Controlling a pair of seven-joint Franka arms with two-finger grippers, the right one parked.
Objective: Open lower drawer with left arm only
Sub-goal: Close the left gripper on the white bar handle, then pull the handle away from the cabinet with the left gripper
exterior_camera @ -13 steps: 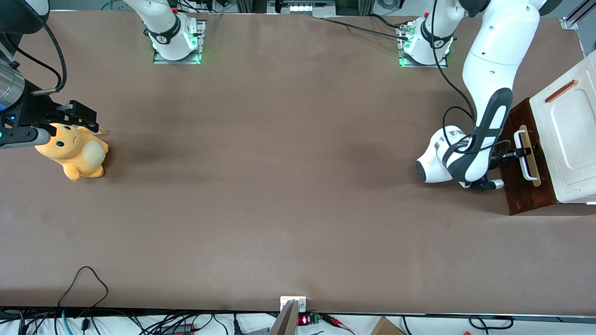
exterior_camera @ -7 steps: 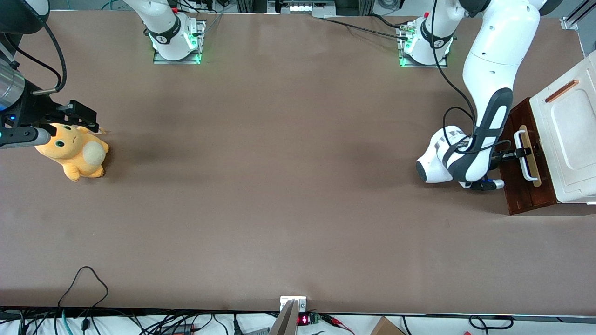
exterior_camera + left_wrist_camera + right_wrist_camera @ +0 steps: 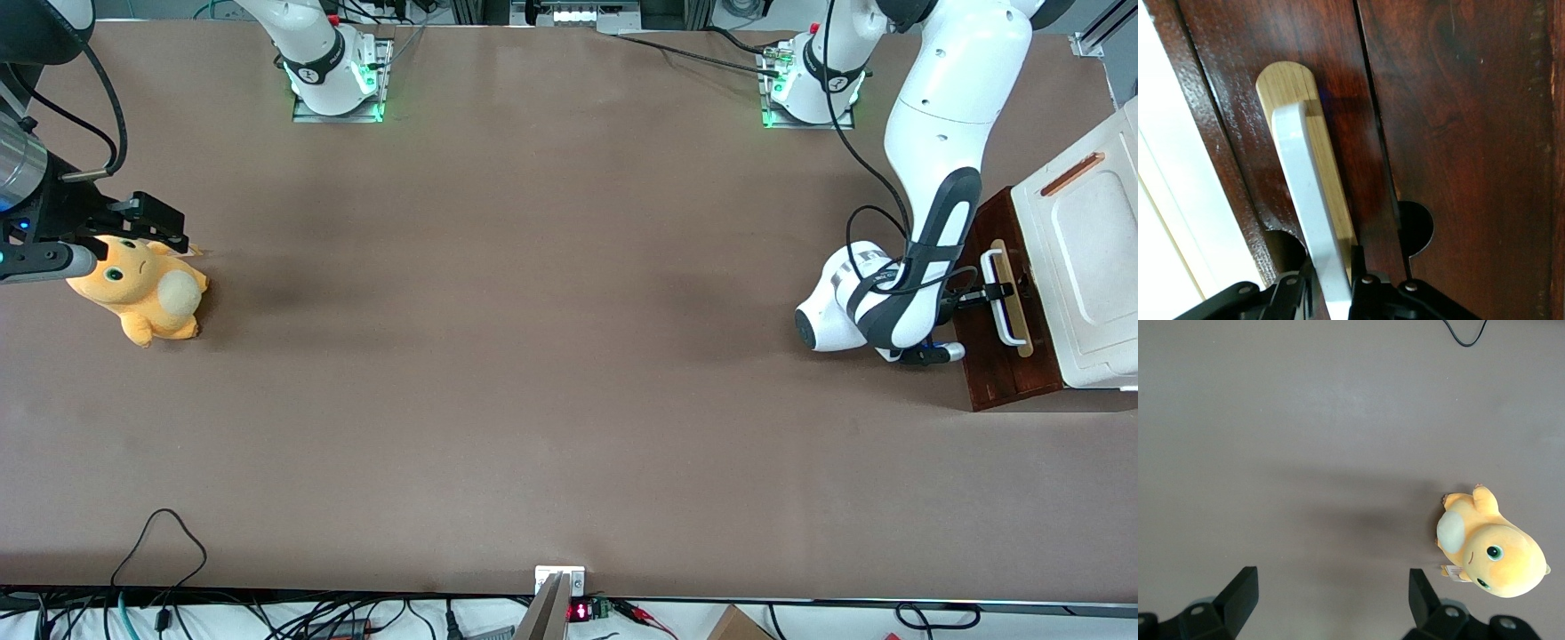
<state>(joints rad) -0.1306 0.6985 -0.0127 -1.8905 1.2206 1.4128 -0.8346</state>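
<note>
At far left of the front view lies an orange plush toy (image 3: 142, 289). At right, my left arm (image 3: 933, 160) holds its gripper (image 3: 994, 294) clamped on the white handle (image 3: 1313, 220) of the lower drawer (image 3: 1000, 356). I judge an off-axis pull could slip the grasp.

lower drawer (image 3: 1000, 356): 1 | handle (image 3: 1308, 220): 1 | plush toy (image 3: 142, 293): 1 | gripper (image 3: 994, 294): 2
</note>
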